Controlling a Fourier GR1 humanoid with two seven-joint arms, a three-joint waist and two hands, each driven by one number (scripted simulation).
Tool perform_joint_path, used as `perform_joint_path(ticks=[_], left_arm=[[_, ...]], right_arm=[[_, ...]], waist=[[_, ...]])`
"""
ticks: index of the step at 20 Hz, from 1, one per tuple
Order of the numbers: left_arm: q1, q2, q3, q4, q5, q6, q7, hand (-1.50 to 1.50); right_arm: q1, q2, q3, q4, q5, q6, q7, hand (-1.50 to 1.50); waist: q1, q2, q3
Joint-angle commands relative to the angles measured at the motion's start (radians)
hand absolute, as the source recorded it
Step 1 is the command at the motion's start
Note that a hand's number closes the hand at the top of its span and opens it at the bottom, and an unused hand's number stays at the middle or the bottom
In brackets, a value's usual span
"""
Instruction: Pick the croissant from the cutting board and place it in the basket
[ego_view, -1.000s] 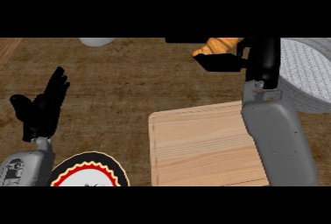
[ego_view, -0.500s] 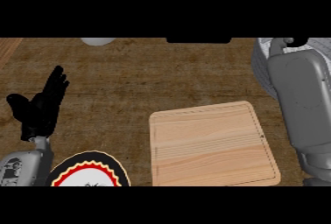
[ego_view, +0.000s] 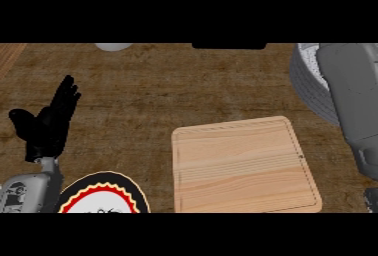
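Note:
The wooden cutting board (ego_view: 240, 167) lies bare at the lower middle of the head view. No croissant shows anywhere. The grey woven basket (ego_view: 306, 92) stands at the right edge, largely covered by my right forearm (ego_view: 351, 100), which reaches up over it. The right hand itself is hidden beyond the view's upper right. My left hand (ego_view: 50, 125) rests open at the left, fingers straight and pointing up, holding nothing.
A round plate (ego_view: 103, 192) with a red and yellow rim pattern sits at the lower left, beside the left forearm. A white object (ego_view: 113, 47) and a black object (ego_view: 229, 45) lie at the counter's far edge.
My right arm has swung right from above the board to over the basket. The hand and the croissant it held have passed out of sight. The left hand has stayed still.

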Motion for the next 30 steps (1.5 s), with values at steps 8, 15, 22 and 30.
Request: perform_joint_path(ticks=[8, 15, 22, 30], left_arm=[[-0.005, 0.031, 0.016, -0.030, -0.004, -0.017, 0.032, 0.00], [-0.022, 0.010, 0.031, 0.066, 0.002, -0.021, -0.037, 0.00], [-0.038, -0.001, -0.005, 0.031, -0.019, -0.013, 0.001, 0.00], [-0.038, -0.020, -0.009, 0.040, -0.031, 0.002, -0.023, 0.00]], right_arm=[[-0.053, -0.126, -0.113, 0.354, -0.042, -0.021, -0.242, 1.50], [-0.017, -0.153, -0.173, 0.390, -0.118, 0.027, -0.339, 1.50], [-0.019, -0.275, 0.137, 0.413, 0.238, -0.024, -0.428, 1.50], [-0.086, -0.288, 0.175, 0.528, 0.340, -0.091, -0.426, 1.50]], waist=[[0.013, 0.005, 0.001], [-0.003, 0.001, 0.000], [0.015, 0.010, -0.002], [0.016, 0.008, 0.001]])
